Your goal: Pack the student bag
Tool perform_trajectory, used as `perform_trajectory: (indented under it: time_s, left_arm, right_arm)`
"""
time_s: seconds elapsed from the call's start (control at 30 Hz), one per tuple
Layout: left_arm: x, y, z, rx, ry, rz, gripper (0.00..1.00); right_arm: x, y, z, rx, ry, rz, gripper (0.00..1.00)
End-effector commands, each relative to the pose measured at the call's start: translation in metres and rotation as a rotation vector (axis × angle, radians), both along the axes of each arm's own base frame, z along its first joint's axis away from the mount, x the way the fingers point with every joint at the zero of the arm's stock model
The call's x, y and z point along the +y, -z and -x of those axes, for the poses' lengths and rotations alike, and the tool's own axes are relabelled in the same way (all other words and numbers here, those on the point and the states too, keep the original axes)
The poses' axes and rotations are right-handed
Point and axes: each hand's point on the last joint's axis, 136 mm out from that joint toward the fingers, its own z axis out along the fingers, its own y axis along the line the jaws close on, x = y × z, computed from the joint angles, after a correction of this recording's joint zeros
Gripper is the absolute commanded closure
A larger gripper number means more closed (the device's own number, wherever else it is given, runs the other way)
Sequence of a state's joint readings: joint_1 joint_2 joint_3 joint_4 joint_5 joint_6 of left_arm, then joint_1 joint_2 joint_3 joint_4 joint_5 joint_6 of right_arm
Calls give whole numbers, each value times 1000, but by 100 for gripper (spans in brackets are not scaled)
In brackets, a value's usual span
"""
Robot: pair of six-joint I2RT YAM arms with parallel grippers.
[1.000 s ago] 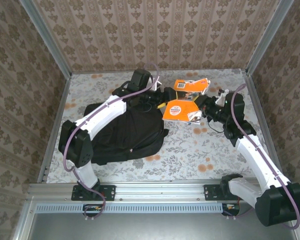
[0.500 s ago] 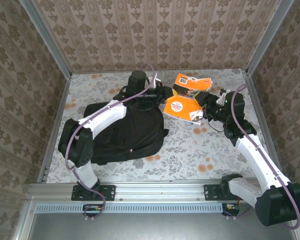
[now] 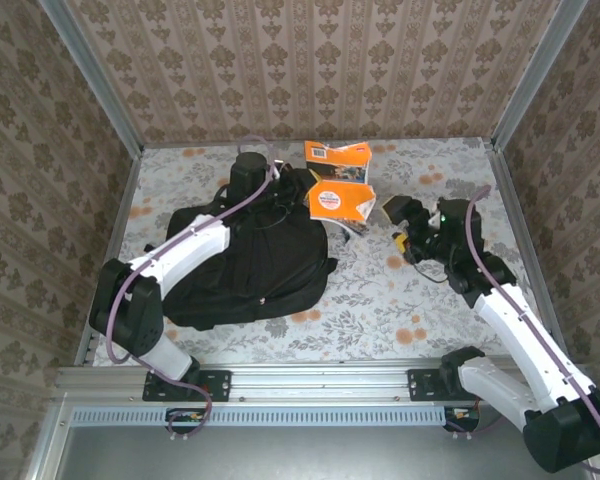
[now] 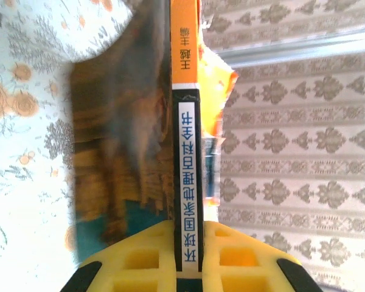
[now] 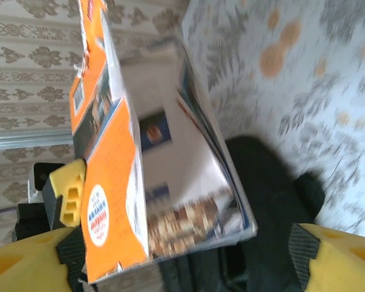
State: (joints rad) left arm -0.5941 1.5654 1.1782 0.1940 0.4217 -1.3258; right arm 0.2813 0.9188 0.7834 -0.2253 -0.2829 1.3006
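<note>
One orange book [image 3: 344, 200] hangs pinched at its spine in the left gripper [image 4: 188, 246] above the black bag [image 3: 250, 268], probably ready for loading; the right gripper [image 3: 393, 213] gapes wide and empty nearby.

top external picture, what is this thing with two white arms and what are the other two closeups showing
It is a robot: two white arms bolted to the near edge of a table, seen here from above and behind. The other two pictures come from a small camera on each wrist. A black student bag lies on the table. The yellow left fingers are clamped on the spine of an orange book, held at the bag's far right edge. The right fingers stand open beside it, holding nothing.
</note>
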Motion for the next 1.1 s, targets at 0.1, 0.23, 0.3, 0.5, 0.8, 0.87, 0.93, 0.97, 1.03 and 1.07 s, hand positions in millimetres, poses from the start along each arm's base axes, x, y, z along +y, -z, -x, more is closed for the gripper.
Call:
perform_trajectory:
  time_s: [0.1, 0.23, 0.3, 0.5, 0.8, 0.87, 0.93, 0.97, 1.03, 1.07]
  left_arm:
    - [3, -55, -7, -117, -37, 78, 100]
    - [-2, -76, 14, -301, 126, -90, 100]
    - [0, -83, 30, -426, 228, -229, 100]
    - [24, -90, 66, -743, 393, -520, 100]
    - [42, -75, 147, -1473, 708, -930, 100]
    - [46, -75, 156, -1534, 731, -930, 100]
    - [49, -74, 166, -1592, 771, -921, 100]
    - [50, -72, 170, -1615, 787, -920, 100]
    - [52, -73, 174, -1653, 792, -916, 100]
    - [54, -74, 176, -1675, 791, -908, 100]
  right_arm:
    - [43, -65, -1, -190, -127, -59, 5]
    - [29, -82, 2, -266, -161, 212, 7]
    - [29, -91, 0, -338, -213, 327, 7]
    - [20, -103, -17, -516, -296, 667, 10]
    - [45, -135, 0, -1056, -536, 1033, 8]
    - [53, -129, 9, -1145, -640, 1100, 7]
    - [55, -125, 15, -1199, -704, 1177, 7]
    - [55, -122, 18, -1228, -730, 1213, 7]
    - [57, -118, 25, -1281, -777, 1251, 6]
    - [59, -115, 32, -1312, -811, 1262, 5]
